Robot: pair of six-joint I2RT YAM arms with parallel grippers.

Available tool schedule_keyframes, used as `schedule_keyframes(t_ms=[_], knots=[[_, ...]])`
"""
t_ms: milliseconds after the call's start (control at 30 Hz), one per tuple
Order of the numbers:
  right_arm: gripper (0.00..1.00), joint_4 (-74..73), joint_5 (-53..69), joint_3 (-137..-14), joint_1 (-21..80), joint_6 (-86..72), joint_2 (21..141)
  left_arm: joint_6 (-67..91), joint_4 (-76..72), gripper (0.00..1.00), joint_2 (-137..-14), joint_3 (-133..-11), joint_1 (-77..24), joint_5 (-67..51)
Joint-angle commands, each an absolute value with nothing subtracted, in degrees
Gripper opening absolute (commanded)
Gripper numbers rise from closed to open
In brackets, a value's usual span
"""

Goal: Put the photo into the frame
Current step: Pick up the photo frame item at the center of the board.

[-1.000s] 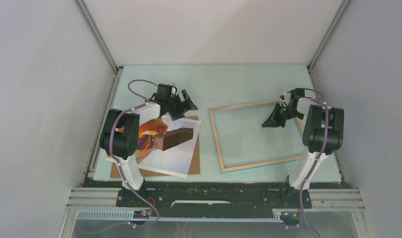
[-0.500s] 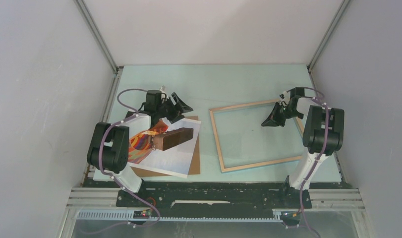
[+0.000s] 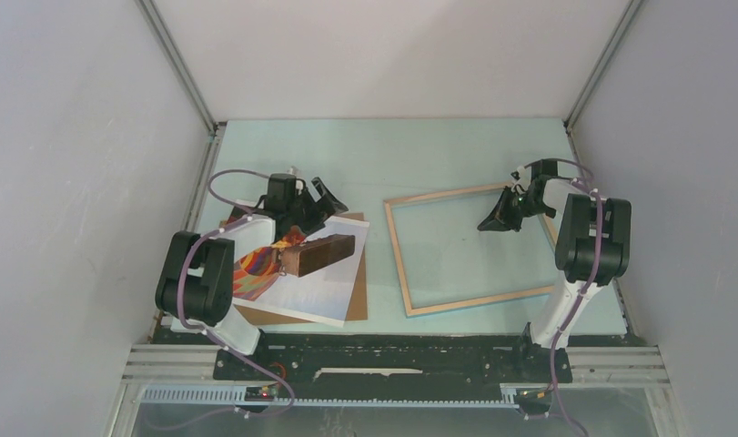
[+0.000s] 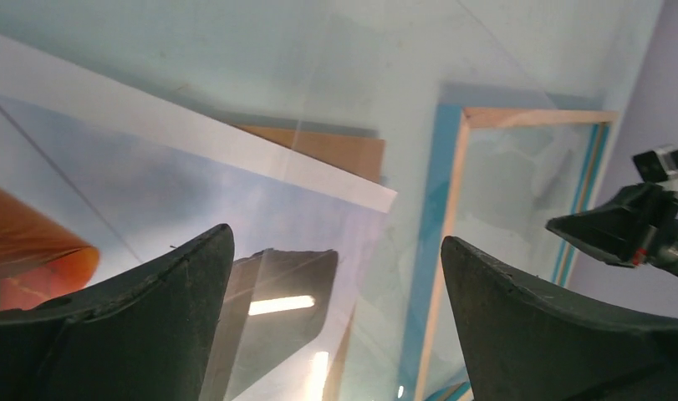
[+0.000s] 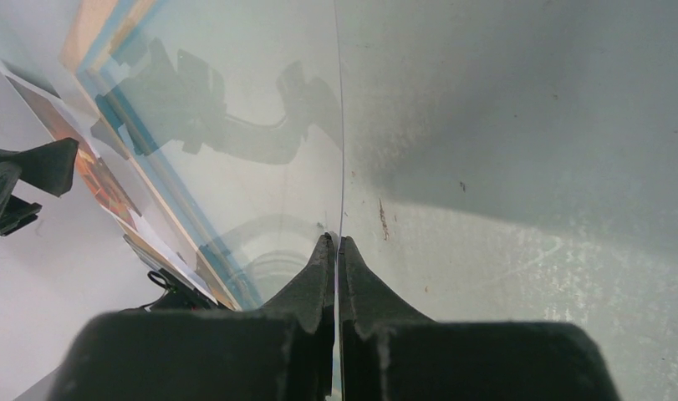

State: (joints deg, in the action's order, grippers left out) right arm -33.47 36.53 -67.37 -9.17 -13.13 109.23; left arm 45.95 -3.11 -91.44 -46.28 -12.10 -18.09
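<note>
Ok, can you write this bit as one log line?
left gripper open over photo | right gripper shut on clear sheet | photo not in frame yet

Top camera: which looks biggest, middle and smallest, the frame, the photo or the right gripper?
Largest: the frame.
Then: the photo.
Smallest: the right gripper, shut on a clear pane.
The gripper is nearer the camera, yet looks far smaller.

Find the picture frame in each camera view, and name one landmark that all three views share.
Top external: the frame lies flat, right of centre.
Left wrist: the frame fills the right half, blue and wood edge.
Right wrist: the frame is upper left, seen through the clear pane.
Shared landmark: the photo, beside the frame.
</note>
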Motion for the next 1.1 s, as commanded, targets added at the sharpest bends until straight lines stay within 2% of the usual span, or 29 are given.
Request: schedule_keyframes(t_ms=[0,167,367,633,833,1067], knots=[[0.00,-32.1,35.6,-69.1,-8.7,-12.4,106.5,42.2,2.3,1.00,-92.5,-49.7,-13.2,-15.4],[0.00,-31.9,35.9,-69.1,-8.9,-12.4,106.9,43.7,3.7,1.00,-96.2,-51.7,-14.7,-19.2],[0.00,-32.1,35.9,-69.1,-8.9,-12.3,106.7,44.8,2.0,1.00,-94.3,-50.1,-14.7,-21.0],[0.00,-32.0,36.3,-69.1,-8.9,-12.4,106.5,50.6,-8.3,0.98,-92.9,-46.3,-14.1,-28.5],[0.00,-31.6,36.7,-69.1,-8.9,-12.4,106.8,51.5,-9.2,0.98,-90.7,-44.5,-13.6,-30.6],[0.00,-30.9,37.2,-69.1,-8.8,-12.6,107.3,57.3,-19.9,0.94,-90.0,-39.1,-13.1,-36.5]])
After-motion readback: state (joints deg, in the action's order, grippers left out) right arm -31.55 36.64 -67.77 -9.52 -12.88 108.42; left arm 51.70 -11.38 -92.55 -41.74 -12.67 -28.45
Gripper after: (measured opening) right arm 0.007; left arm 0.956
